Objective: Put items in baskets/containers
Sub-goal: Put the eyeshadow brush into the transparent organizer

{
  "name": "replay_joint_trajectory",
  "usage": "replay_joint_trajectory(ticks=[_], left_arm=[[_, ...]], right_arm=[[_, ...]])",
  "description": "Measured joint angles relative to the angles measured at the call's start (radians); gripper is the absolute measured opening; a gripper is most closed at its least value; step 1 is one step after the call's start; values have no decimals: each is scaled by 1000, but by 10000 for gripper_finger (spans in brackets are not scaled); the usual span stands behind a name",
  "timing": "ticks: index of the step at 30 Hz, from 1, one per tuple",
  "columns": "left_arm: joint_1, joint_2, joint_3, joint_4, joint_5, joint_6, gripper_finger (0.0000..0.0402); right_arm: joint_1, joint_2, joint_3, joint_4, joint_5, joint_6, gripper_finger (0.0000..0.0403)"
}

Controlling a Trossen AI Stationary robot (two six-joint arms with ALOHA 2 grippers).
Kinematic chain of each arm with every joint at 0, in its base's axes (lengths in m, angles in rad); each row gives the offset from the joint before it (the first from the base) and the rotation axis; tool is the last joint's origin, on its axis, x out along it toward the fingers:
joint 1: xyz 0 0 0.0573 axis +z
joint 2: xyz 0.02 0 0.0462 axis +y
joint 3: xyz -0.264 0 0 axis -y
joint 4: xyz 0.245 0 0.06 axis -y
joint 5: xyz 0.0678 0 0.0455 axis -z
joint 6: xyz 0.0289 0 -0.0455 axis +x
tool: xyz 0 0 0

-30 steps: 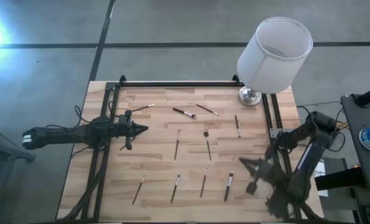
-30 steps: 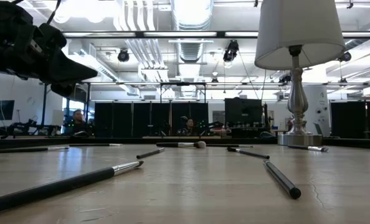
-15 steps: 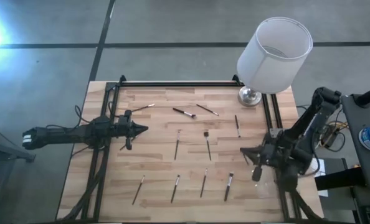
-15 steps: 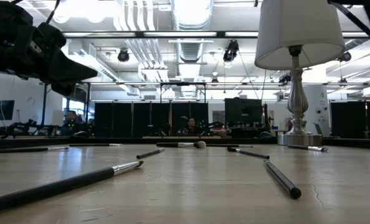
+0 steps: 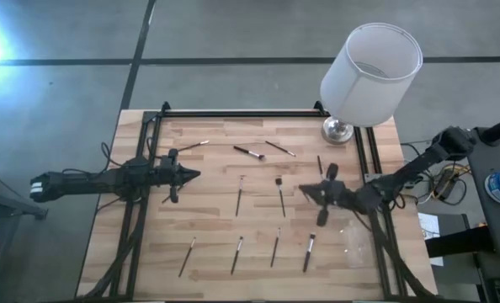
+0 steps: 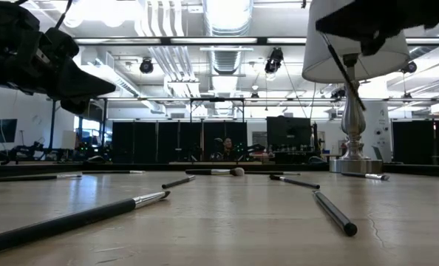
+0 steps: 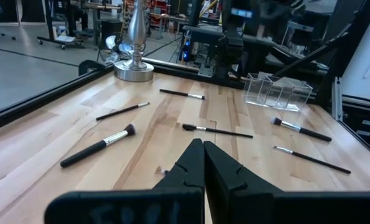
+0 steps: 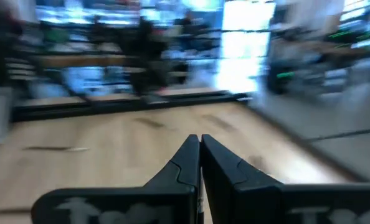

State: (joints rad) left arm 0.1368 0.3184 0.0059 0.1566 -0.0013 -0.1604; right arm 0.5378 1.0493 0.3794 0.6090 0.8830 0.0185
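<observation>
Over the table's right half, my right gripper (image 5: 303, 190) hangs with fingers closed on a thin brush; bare wood lies open ahead of it. My left gripper (image 5: 196, 175) sits near the left rail, closed on nothing. Brushes (image 5: 238, 200) lie scattered across the middle. The clear container (image 7: 278, 92) stands near the right edge (image 5: 370, 177), barely visible from above.

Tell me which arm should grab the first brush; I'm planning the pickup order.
Probably the right. Its shut gripper hovers among the brushes and near the clear tray. The left gripper, also shut, waits at the table's left side.
</observation>
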Motion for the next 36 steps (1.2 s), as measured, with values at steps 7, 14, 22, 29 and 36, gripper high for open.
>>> replay_joint_trajectory(ticks=[7, 14, 22, 29, 36], left_arm=[[0, 6, 0, 0, 0, 2, 0], [0, 10, 0, -1, 0, 3, 0], [1, 13, 0, -1, -16, 10, 0], [1, 13, 0, 0, -23, 5, 0], [0, 13, 0, -1, -27, -5, 0]], right_arm=[[119, -37, 90, 0, 203, -242, 8], [137, -333, 31, -233, 90, -114, 8], [479, -335, 30, -404, 429, 37, 8], [765, -227, 20, -403, 686, 200, 8], [735, -113, -9, -396, 688, 310, 8]])
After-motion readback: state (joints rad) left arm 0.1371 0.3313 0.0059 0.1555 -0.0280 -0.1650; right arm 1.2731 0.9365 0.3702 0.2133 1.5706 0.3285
